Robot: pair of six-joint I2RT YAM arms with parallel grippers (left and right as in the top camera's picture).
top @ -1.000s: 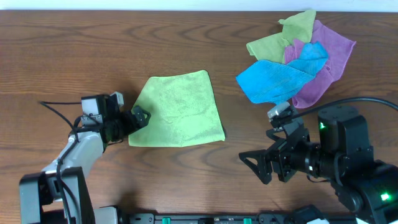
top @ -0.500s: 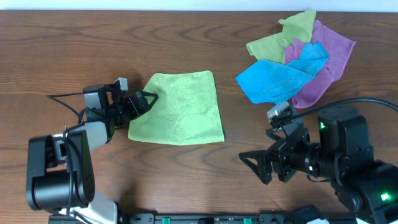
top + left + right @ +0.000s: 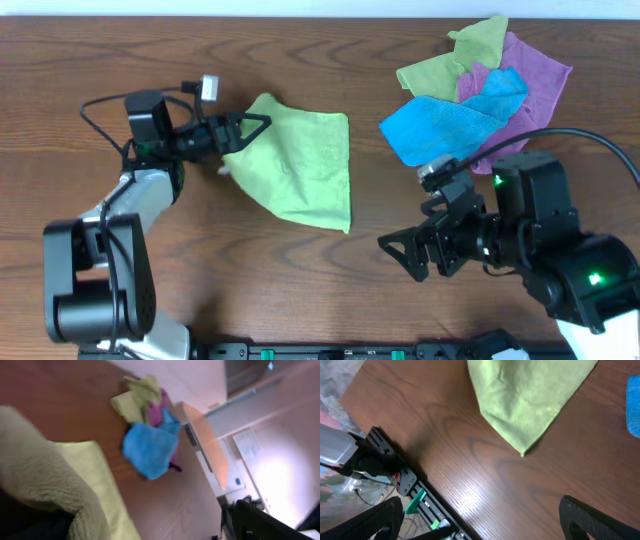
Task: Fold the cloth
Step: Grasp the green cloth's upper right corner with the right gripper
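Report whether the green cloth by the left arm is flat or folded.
Neither: the green cloth is partly lifted. The left gripper pinches its left corner up; the rest drapes onto the table, skewed, nothing laid over.

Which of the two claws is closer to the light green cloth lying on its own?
Left. The left gripper is clamped on the green cloth's left edge, touching it. The right gripper hangs open beyond the cloth's near right corner, apart from it.
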